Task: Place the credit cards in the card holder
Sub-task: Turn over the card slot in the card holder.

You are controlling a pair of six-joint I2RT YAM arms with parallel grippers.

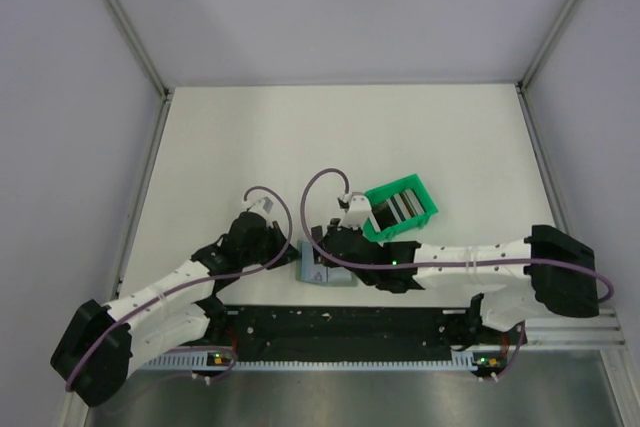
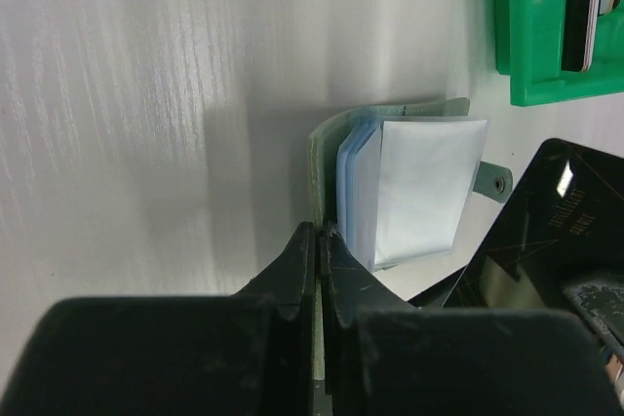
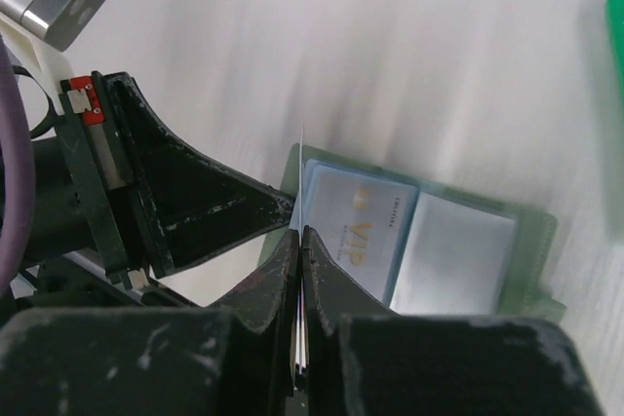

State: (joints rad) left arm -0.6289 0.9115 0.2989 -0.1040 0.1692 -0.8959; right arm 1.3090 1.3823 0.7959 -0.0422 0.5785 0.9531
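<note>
The card holder [image 2: 409,182] lies open near the table's front edge, its light blue sleeves facing up. My left gripper [image 2: 320,231] is shut on the grey-green cover at its left edge. One whitish card printed "VIP" [image 3: 356,226] sits in the left sleeve. My right gripper [image 3: 300,231] is shut on a black credit card [image 2: 561,226], held on edge just above that sleeve; in the right wrist view only its thin white rim [image 3: 302,158] shows. More credit cards [image 1: 393,209] stand in the green bin [image 1: 420,215].
The green bin [image 2: 546,75] stands just behind and to the right of the card holder [image 1: 325,271]. Both arms meet over the holder, with the left fingers [image 3: 224,207] close beside the right ones. Grey walls close in the table on three sides.
</note>
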